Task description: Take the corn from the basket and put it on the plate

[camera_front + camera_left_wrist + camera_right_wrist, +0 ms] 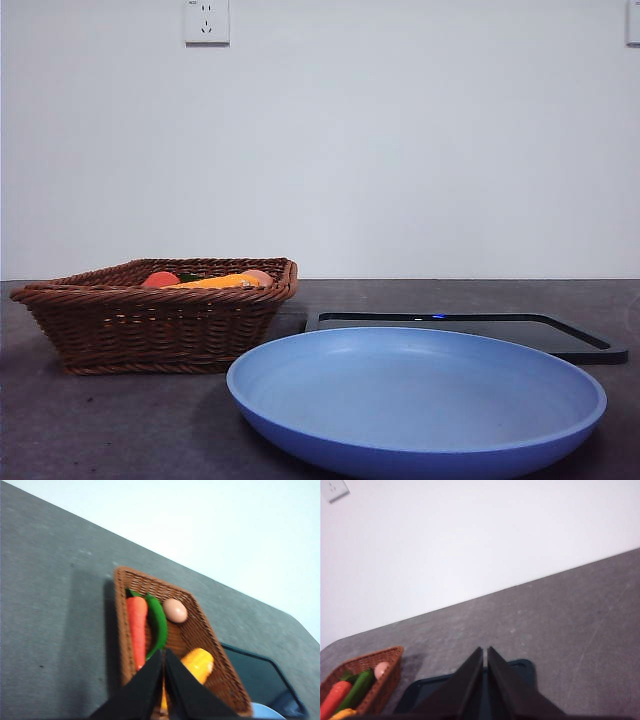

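Inside basket [197,630], corn [198,664] hugs one rim (plate [420,405] apart).

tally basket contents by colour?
Orange-yellow: 1, the corn
Orange-red: 1, a carrot
Green: 1, a long pepper
Pale peach: 1, an egg
Total: 4 in the basket
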